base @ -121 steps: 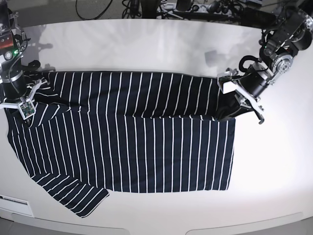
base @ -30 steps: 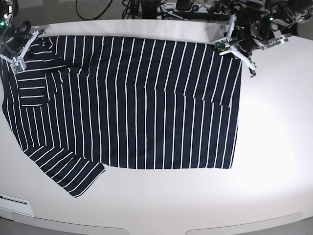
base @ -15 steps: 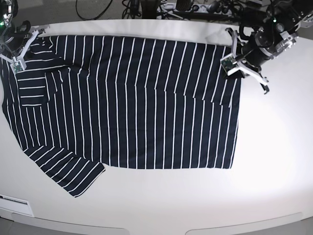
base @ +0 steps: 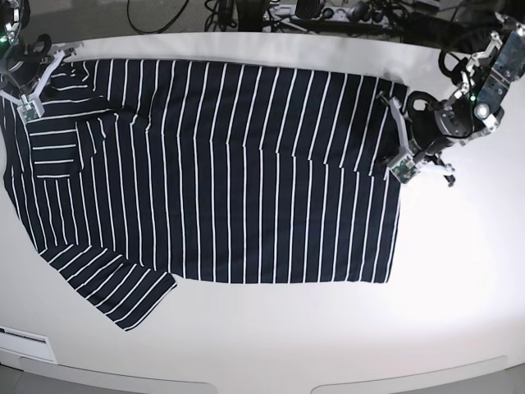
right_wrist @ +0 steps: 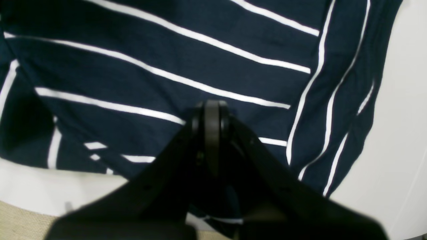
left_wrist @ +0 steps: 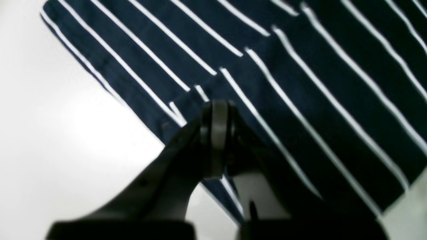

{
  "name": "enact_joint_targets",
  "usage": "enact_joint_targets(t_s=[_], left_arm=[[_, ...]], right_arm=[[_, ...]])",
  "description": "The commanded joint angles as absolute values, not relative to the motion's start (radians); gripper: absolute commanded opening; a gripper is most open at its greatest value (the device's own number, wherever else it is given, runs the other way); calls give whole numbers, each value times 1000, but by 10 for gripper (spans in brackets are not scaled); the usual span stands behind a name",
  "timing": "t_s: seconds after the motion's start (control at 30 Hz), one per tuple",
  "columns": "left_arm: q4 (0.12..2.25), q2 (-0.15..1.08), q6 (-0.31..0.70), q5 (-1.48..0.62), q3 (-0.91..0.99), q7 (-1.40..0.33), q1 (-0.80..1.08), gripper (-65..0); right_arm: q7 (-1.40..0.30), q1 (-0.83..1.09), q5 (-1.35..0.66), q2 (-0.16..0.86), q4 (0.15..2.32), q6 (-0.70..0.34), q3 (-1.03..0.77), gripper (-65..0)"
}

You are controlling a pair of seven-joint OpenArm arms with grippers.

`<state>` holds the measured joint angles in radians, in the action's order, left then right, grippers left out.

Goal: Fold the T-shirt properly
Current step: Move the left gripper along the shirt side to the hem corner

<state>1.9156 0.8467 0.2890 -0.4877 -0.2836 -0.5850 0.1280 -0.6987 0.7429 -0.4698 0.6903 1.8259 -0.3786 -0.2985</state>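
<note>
T-shirt (base: 213,172): spread flat across the white table (base: 459,271), one sleeve (base: 123,295) trailing toward the near edge.
My right gripper (right_wrist: 211,110): jaws pressed together over the far corner cloth; a pinch, I cannot tell.
My left gripper (left_wrist: 217,113): jaws pressed together, empty, hovering at the shirt's side edge (base: 399,176).
Doing it well: I judge I should open there, catch both layers at the edge, and move both corners evenly.
</note>
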Motion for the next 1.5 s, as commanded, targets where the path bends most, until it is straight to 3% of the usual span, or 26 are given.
enact_joint_targets(t_s=[0.0,0.2,0.47,0.87,1.0,1.33,1.47], left_arm=[[1903,844,309,-500,-282,-591,105,-650],[1802,745,452,-514,-319,-751,65,-650],[1811,761,480,-533,-368,-897,83,-650],[1959,901,479,-533,-368,-895,138,-650],[1971,917,479,-525,-368,-882,138,-650],[1971,917,479,-446,-368,-791,135,-650],[1977,917,477,-446,-368,-752,135,-650]], right_arm=[[-733,756,-476,698,1824,-397,-296,-650],[-734,756,-476,698,1824,-397,-296,-650],[-768,757,-475,698,1824,-397,-296,-650],[-779,833,-443,698,1824,-345,-297,-650],[-774,851,-370,695,1824,-263,-297,-650],[-765,854,-389,666,1824,-255,-296,-650],[-760,852,-388,665,1824,-203,-297,-650]])
